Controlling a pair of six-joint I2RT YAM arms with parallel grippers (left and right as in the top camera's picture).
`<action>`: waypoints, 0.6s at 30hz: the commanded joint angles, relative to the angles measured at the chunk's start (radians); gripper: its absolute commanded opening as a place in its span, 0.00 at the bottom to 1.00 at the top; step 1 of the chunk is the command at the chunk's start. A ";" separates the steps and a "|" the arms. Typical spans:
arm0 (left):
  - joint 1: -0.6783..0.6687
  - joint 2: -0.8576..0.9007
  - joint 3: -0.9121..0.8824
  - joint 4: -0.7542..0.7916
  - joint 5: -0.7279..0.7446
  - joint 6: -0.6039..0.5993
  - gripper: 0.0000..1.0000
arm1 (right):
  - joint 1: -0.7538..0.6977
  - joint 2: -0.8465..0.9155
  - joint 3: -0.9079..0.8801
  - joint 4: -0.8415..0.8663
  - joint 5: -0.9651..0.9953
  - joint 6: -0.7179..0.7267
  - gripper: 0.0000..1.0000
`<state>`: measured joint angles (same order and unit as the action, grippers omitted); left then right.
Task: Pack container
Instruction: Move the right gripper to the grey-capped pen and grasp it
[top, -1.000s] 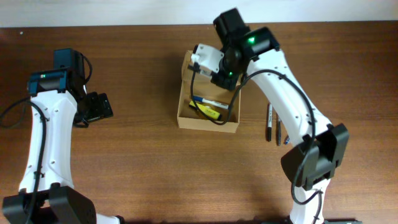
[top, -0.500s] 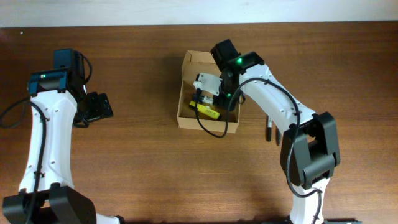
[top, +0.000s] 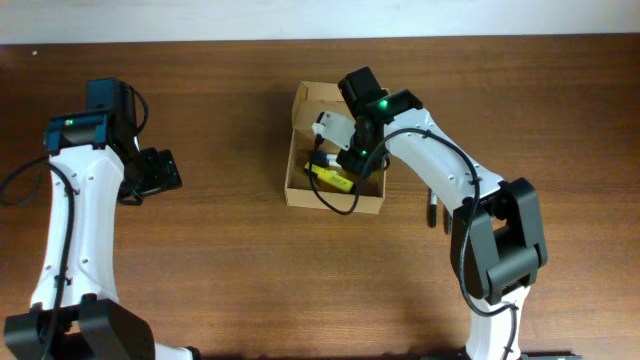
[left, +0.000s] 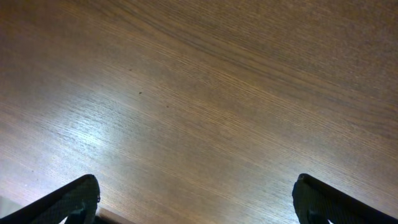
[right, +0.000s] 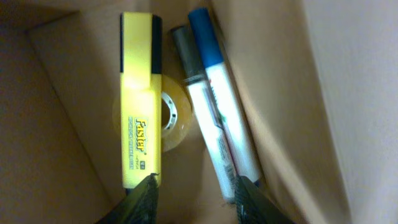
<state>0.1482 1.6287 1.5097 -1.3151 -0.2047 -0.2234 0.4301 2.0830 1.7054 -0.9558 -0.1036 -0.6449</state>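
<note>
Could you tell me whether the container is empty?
Not empty: a yellow highlighter, tape roll, blue-capped marker and grey pen lie in the container.

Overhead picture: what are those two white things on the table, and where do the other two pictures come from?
They are two robot arms, each ending in a two-finger gripper. One camera looks down from above; a small camera rides on each wrist. The left gripper hangs open over the table, holding nothing. The right gripper reaches into a cardboard box, jaws apart, gripping nothing. Its camera shows what lies inside: a yellow highlighter, a tape roll, a blue-capped marker and a grey pen. At least one dark pen lies on the table right of the box.
</note>
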 joint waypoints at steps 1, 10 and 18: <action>0.005 -0.026 -0.002 0.002 0.006 0.016 1.00 | 0.008 -0.013 0.113 -0.043 0.034 0.079 0.44; 0.005 -0.026 -0.002 0.002 0.006 0.016 1.00 | 0.008 -0.016 0.628 -0.349 0.116 0.264 0.44; 0.005 -0.026 -0.002 0.002 0.006 0.016 1.00 | -0.043 -0.143 0.755 -0.428 0.332 0.374 0.45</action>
<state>0.1482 1.6287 1.5093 -1.3151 -0.2047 -0.2234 0.4225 2.0117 2.4733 -1.3731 0.1020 -0.3447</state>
